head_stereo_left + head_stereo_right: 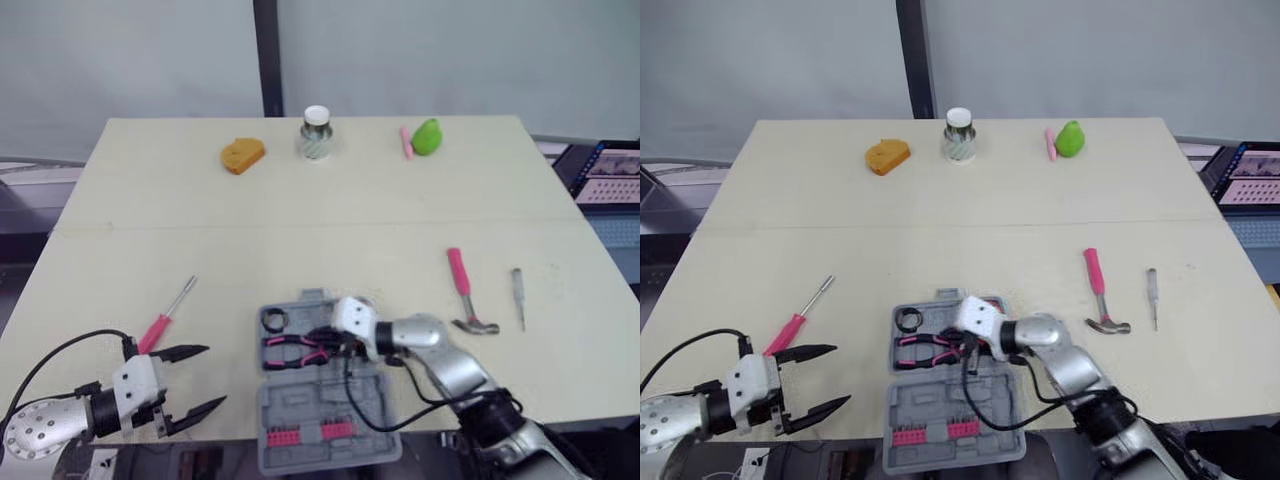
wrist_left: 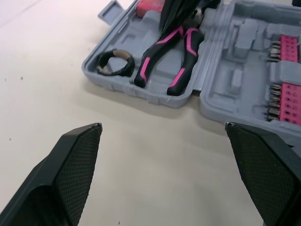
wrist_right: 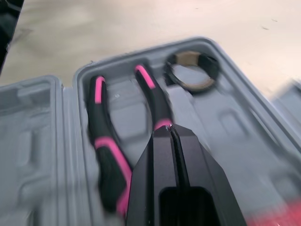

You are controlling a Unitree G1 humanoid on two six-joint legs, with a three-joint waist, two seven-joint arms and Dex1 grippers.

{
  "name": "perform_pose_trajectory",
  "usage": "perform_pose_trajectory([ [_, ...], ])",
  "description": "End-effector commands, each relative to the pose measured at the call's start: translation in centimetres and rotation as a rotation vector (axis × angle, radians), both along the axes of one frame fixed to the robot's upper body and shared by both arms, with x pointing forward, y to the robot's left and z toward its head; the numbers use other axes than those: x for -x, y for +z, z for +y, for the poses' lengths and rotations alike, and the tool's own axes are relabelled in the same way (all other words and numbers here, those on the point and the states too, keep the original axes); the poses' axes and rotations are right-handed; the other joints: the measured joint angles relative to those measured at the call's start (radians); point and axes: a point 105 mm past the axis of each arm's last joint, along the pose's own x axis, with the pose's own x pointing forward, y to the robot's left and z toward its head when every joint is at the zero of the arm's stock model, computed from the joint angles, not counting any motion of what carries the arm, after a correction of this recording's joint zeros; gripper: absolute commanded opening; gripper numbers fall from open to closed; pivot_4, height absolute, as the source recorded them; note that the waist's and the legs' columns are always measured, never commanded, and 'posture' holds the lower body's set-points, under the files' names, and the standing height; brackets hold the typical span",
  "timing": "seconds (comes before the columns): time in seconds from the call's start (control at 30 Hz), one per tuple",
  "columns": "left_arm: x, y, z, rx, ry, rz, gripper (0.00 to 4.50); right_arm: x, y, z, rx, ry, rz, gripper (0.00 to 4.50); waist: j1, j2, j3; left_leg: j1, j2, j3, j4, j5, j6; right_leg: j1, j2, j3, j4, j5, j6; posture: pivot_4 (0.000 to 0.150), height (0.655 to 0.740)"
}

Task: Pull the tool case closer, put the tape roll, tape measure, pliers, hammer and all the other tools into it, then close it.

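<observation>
Halves of the case (image 1: 300,410) lie spread flat on the table (image 1: 300,230). It is grey plastic moulded into pockets, and its long axis runs straight away from me. The nearer half carries rows of pink bits (image 1: 305,434). The farther half holds the black tape roll (image 1: 274,320) in its left corner and, just beside it, the pliers (image 1: 295,350) with black and pink handles.

My right gripper (image 3: 170,128) comes in from the right of the case on a bent arm. Its fingers are pressed together with nothing between them, the tips right over one pliers handle; I cannot tell if they touch it. My left gripper (image 1: 213,375) hovers left of the case, spread wide and empty, pointing toward it.

The pliers lie crosswise in the case, handles pointing left, head hidden under the right gripper. A pink-handled screwdriver (image 1: 165,318) lies slanted left of the case. The hammer (image 1: 465,295) lies to the right, its pink handle pointing away from me. The orange bread slice (image 1: 243,155) sits far beyond the case.
</observation>
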Motion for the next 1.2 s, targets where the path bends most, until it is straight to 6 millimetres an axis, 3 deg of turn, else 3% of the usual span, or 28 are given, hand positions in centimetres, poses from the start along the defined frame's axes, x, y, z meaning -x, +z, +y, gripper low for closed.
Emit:
perform_pose_trajectory([
  [0.03, -1.0, 1.0, -0.9, 0.045, -0.007, 0.018, 4.0, 0.7, 4.9, -3.6, -0.098, -0.027, -0.034, 0.0, 0.002, 0.003, 0.002, -0.003, 0.0, 0.0, 0.001, 0.0, 0.0, -0.001, 0.0, 0.0, -0.001, 0.0, 0.0, 0.15, 0.74],
  [0.1, -1.6, 0.4, -1.2, 0.046, -0.001, 0.06, 3.24, 1.3, 4.8, -5.7, -0.05, -0.065, -0.01, 0.0, 0.002, 0.003, 0.002, -0.003, 0.0, 0.0, 0.0, 0.0, 0.0, -0.001, 0.0, -0.001, -0.001, 0.0, 0.0, 0.15, 0.74],
  [0.13, -1.7, -0.1, -1.4, 0.05, -0.001, 0.094, 2.66, 1.7, 4.3, -6.7, -0.011, -0.083, 0.013, 0.0, 0.002, 0.003, 0.002, -0.002, 0.001, 0.0, 0.0, 0.0, 0.0, -0.001, 0.001, -0.002, -0.001, 0.0, 0.0, 0.15, 0.74],
  [0.3, -0.6, -2.8, -3.3, 0.038, -0.058, 0.258, 0.12, 3.0, 0.0, -9.6, 0.242, -0.137, 0.068, 0.0, -0.009, 0.002, 0.002, -0.003, 0.0, 0.002, -0.001, 0.0, 0.001, -0.002, 0.001, -0.001, -0.003, 0.0, 0.0, 0.15, 0.74],
  [0.43, -0.2, -4.2, -4.3, 0.012, -0.079, 0.302, 0.05, 3.0, -2.2, -9.7, 0.333, -0.128, 0.074, 0.0, -0.005, 0.002, 0.002, -0.003, 0.001, 0.003, -0.001, 0.0, 0.001, -0.002, 0.001, -0.001, -0.003, 0.0, 0.0, 0.15, 0.74],
  [0.7, -1.6, -4.4, -6.0, 0.009, -0.075, 0.248, 0.05, 3.9, -2.4, -6.8, 0.286, -0.044, 0.109, 0.0, 0.012, 0.002, 0.002, -0.004, 0.001, 0.002, 0.002, 0.0, 0.001, -0.002, 0.001, -0.001, -0.003, 0.0, 0.0, 0.15, 0.74],
  [0.87, -1.9, -4.0, -7.2, 0.039, -0.088, 0.223, 0.05, 4.3, -2.7, -6.1, 0.287, -0.021, 0.122, 0.0, 0.017, 0.002, 0.002, -0.003, 0.001, 0.002, 0.002, 0.0, 0.001, -0.002, 0.001, -0.001, -0.003, 0.0, 0.0, 0.15, 0.74],
  [1.2, -5.5, -3.1, -7.6, 0.07, -0.015, 0.14, 0.05, 1.0, -2.1, -6.1, 0.272, -0.133, 0.046, 0.0, 0.018, 0.002, 0.002, -0.004, 0.0, 0.002, 0.002, 0.0, 0.001, -0.002, 0.001, -0.001, -0.002, 0.0, 0.0, 0.15, 0.74],
])
